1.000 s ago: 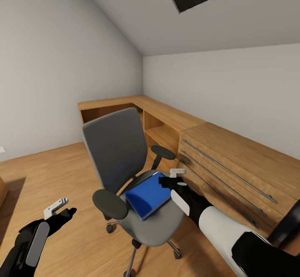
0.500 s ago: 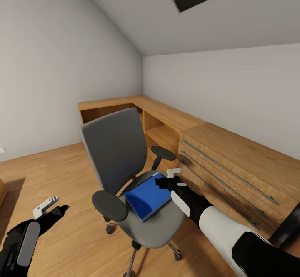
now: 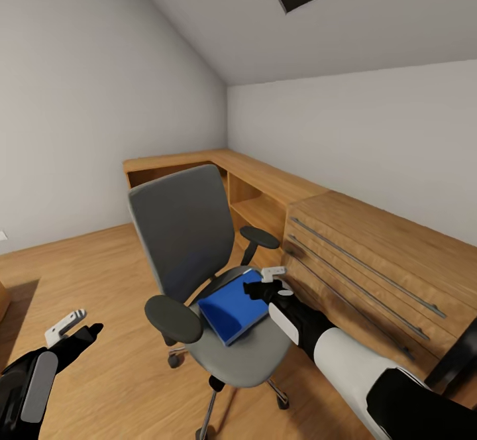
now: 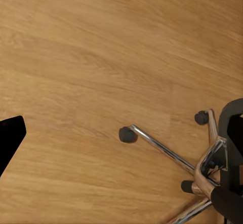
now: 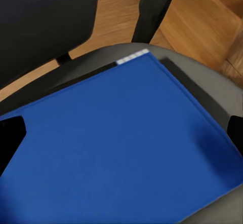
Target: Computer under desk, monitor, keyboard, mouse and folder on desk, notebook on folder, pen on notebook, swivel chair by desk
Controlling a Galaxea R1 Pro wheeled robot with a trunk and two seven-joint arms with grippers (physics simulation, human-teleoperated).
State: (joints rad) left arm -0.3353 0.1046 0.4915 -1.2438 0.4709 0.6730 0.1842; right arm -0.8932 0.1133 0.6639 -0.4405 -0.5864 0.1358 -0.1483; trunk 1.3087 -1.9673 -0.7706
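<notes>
The folder (image 3: 233, 305) lies flat on the swivel chair (image 3: 192, 254) seat, the right gripper (image 3: 265, 282) spread just above it, touching nothing.

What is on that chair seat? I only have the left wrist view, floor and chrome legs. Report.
Observer: A blue folder lies flat on the seat of the swivel chair.
Operator: Give me the right gripper's position.
Observer: The right gripper is at the folder's far corner, on the side toward the wooden drawer unit. In the right wrist view its fingers are spread wide with the folder between them.
Operator: Now the left gripper against the chair.
Observer: The left gripper hangs open over bare floor on the chair's left, apart from its near armrest.
</notes>
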